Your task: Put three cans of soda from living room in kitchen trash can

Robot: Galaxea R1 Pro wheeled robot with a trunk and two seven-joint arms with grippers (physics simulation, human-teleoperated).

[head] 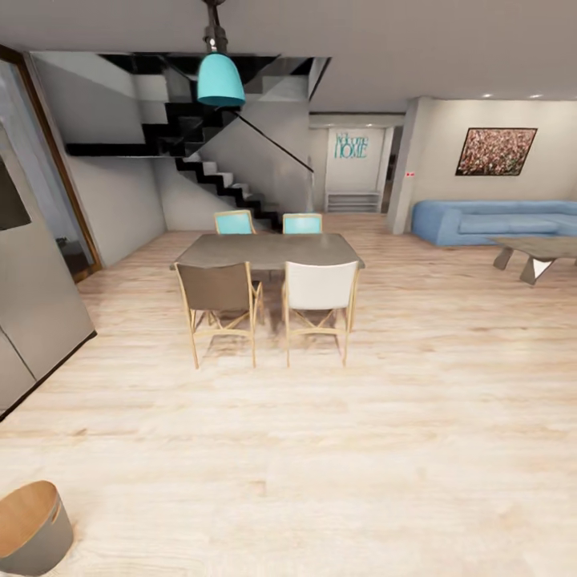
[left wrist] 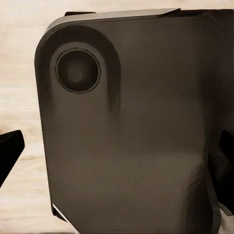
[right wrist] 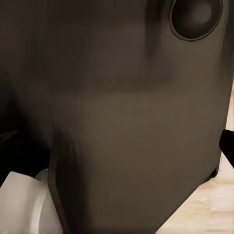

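No can of soda shows in these views. In the left wrist view my left gripper (left wrist: 117, 148) is open: its black fingertips (left wrist: 9, 152) stand far apart at the picture's edges, with nothing between them, in front of my own dark body panel (left wrist: 126, 122). In the right wrist view my right gripper (right wrist: 117, 146) also looks open, with one black fingertip (right wrist: 227, 146) at the edge and the same dark panel (right wrist: 112, 97) behind. A round grey-sided bin with a brown inside (head: 30, 529) stands on the floor close at the left; it is the tash can.
A dining table (head: 268, 250) with several chairs (head: 319, 300) stands ahead on light wood floor (head: 320, 449). Stairs (head: 216, 176) rise behind it under a teal lamp (head: 220, 80). A blue sofa (head: 489, 220) and a low table (head: 533, 252) are at the right, a grey fridge (head: 36, 304) at the left.
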